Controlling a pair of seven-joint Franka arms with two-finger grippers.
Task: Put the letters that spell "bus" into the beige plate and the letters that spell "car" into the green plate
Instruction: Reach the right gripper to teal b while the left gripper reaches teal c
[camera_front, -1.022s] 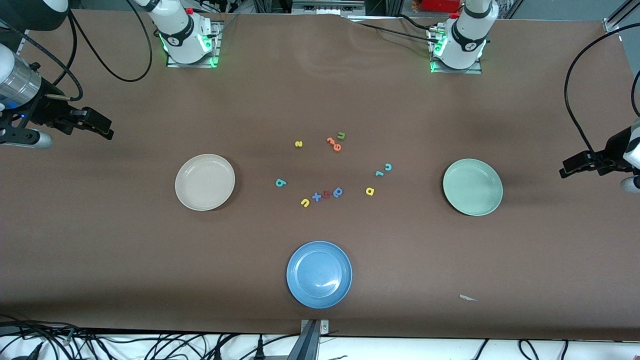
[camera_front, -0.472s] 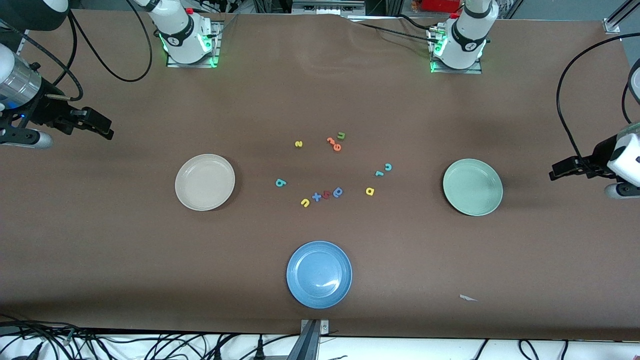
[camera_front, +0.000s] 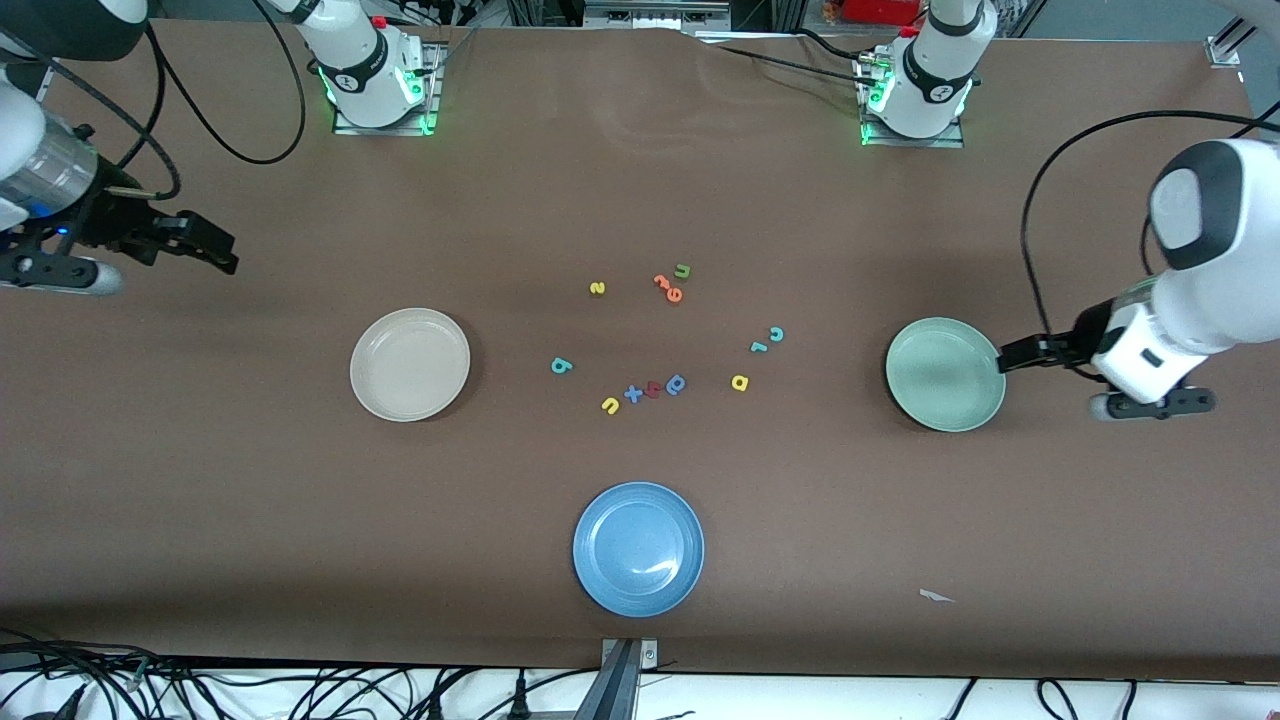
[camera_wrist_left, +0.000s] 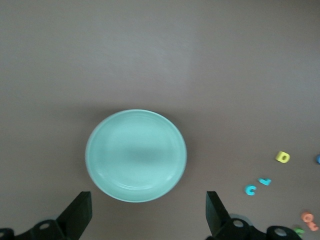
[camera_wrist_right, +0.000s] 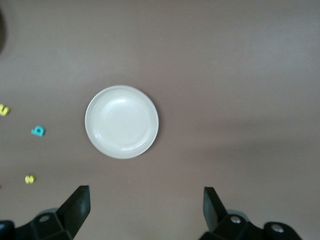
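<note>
Since the foam letters, like the teal "c" at frame centre, look light and thin, pinch their edges; left gripper and right gripper gape empty.

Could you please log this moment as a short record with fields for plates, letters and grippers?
beige plate: empty, toward the right arm's end
green plate: empty, toward the left arm's end
blue plate: empty, nearest the front camera
letters: all loose on the table between the beige and green plates
teal b: the letter closest to the beige plate
left gripper: open, empty, at the green plate's edge
right gripper: open, empty, over bare table
</note>
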